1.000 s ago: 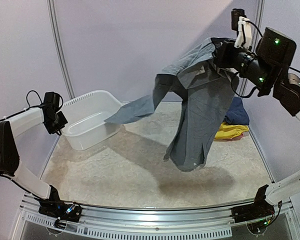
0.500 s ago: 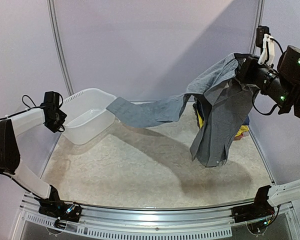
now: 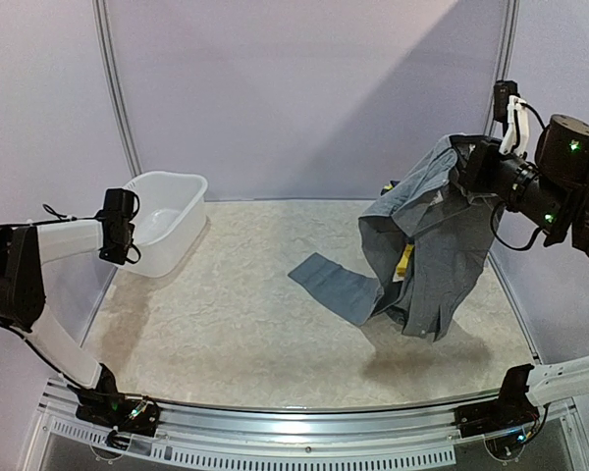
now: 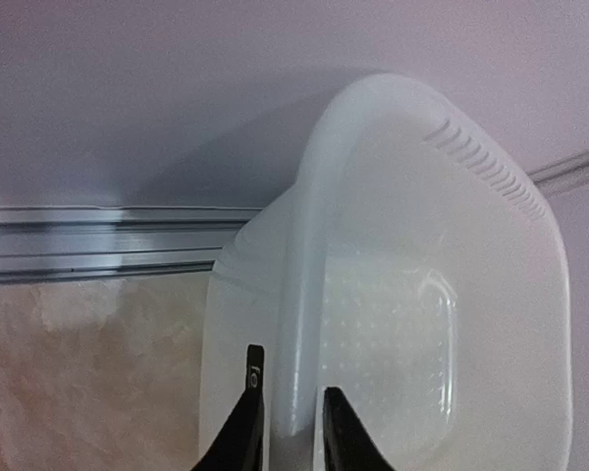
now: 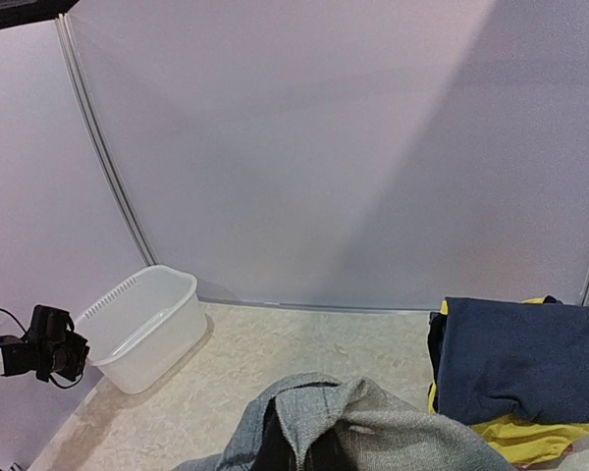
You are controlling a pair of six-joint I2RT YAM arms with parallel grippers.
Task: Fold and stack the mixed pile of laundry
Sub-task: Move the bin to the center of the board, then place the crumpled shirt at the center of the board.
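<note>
My right gripper (image 3: 468,162) is raised at the right and shut on the large grey shirt (image 3: 427,245). The shirt hangs down from it, and one sleeve end (image 3: 332,283) lies flat on the table. In the right wrist view the grey shirt bunches over and hides the fingers. Behind them, folded navy (image 5: 515,368) lies on top of yellow clothes (image 5: 515,439) at the back right. Only a yellow sliver (image 3: 404,260) of these shows from above. My left gripper (image 3: 126,235) is opening at the rim of the white basin (image 4: 299,285).
The white basin (image 3: 182,182) stands at the back left near the wall, and nothing shows inside it. Purple walls and a metal rail (image 4: 98,231) close the back and sides. The table surface (image 3: 245,324) is beige and textured.
The right gripper swung the shirt to the right. Its long sleeve left the basin and dropped onto the table. The left gripper moved the basin back toward the left corner.
</note>
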